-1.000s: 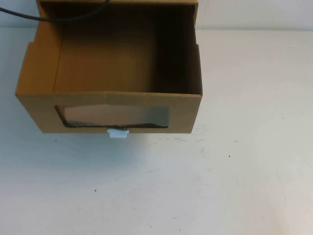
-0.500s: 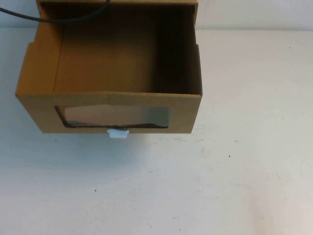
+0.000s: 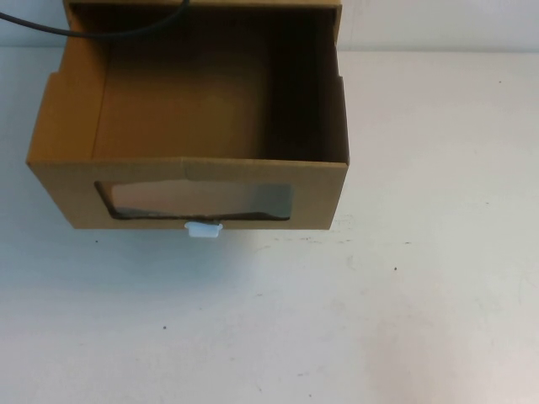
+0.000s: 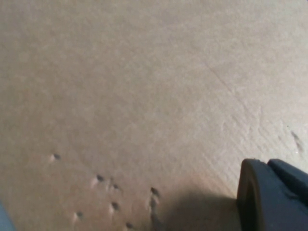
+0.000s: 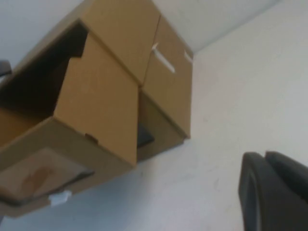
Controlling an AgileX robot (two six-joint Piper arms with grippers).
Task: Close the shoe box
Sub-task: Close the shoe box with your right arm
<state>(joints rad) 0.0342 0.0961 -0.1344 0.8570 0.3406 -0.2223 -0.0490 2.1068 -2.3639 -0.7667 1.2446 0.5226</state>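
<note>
The shoe box (image 3: pixel 320 198) stands at the table's back left with its drawer pulled out toward me and empty. Its front panel has a clear window (image 3: pixel 198 200) with the white pull tab (image 3: pixel 203 229) below it. The right wrist view shows the drawer (image 5: pixel 96 106) sticking out of its brown sleeve (image 5: pixel 168 86), with the tab (image 5: pixel 59 198) low on the front. My left gripper (image 4: pixel 130 219) is closed, close against a dented cardboard surface (image 4: pixel 144 86); two dark fingers show. My right gripper (image 5: pixel 130 219) is closed above the table, right of the box. Neither gripper shows in the high view.
A black cable (image 3: pixel 84 32) runs across the box's back left corner. The white table (image 3: pixel 404 320) stretches in front of and to the right of the box. A white strip (image 5: pixel 162 58) marks the cardboard of the sleeve.
</note>
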